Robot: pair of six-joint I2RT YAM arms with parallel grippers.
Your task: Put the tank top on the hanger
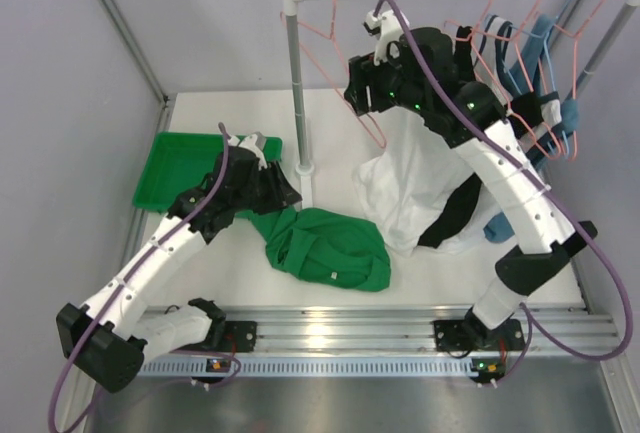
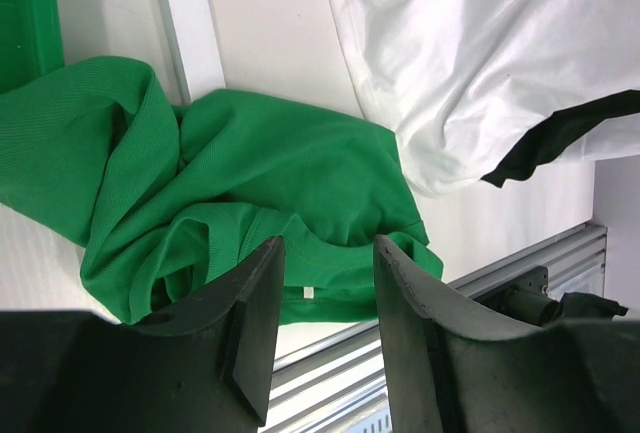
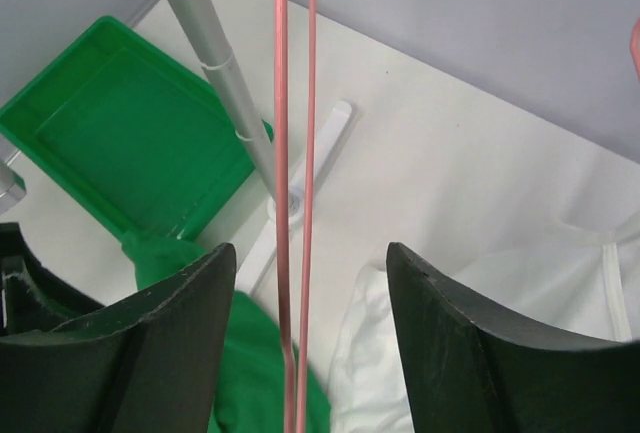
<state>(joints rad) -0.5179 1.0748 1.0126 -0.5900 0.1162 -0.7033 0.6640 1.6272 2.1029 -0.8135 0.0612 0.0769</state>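
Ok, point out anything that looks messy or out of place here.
The tank top lies crumpled in a heap on the table by the pole, not hung up. A white top is slumped next to it.

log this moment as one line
left gripper: open above tank top | right gripper: open around hanger | tank top: crumpled on table

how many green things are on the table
2: the tank top crumpled at front centre, and a tray at the back left. The white top may hide more.
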